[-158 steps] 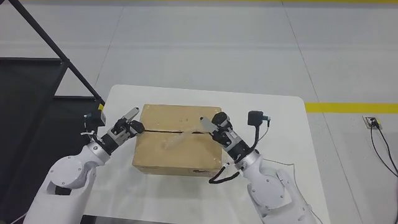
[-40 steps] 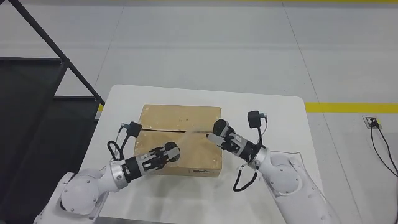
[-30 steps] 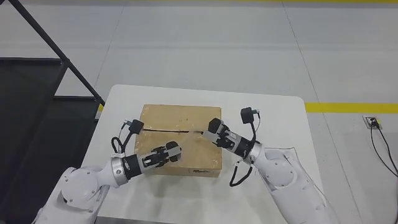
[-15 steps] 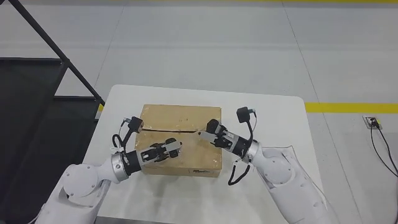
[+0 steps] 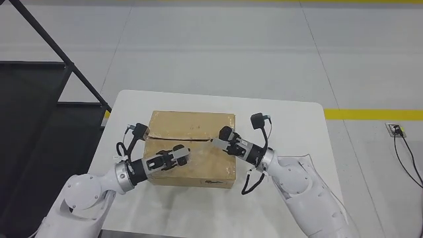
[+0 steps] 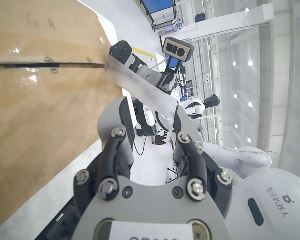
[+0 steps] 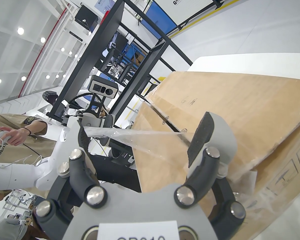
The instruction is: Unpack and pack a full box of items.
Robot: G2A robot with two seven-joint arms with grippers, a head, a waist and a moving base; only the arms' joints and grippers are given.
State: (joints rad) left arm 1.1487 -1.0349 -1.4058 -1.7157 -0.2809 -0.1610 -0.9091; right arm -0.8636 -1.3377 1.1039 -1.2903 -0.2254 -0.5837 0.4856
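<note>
Over the brown cardboard box (image 5: 192,124), with left gripper (image 6: 151,106) part open and right gripper (image 7: 143,123) wide open, empty, pinch the clear tape strip (image 6: 142,88), then peel low.

bright even light from overhead, soft shadows, wrist views bowed (fisheye edges)
</note>
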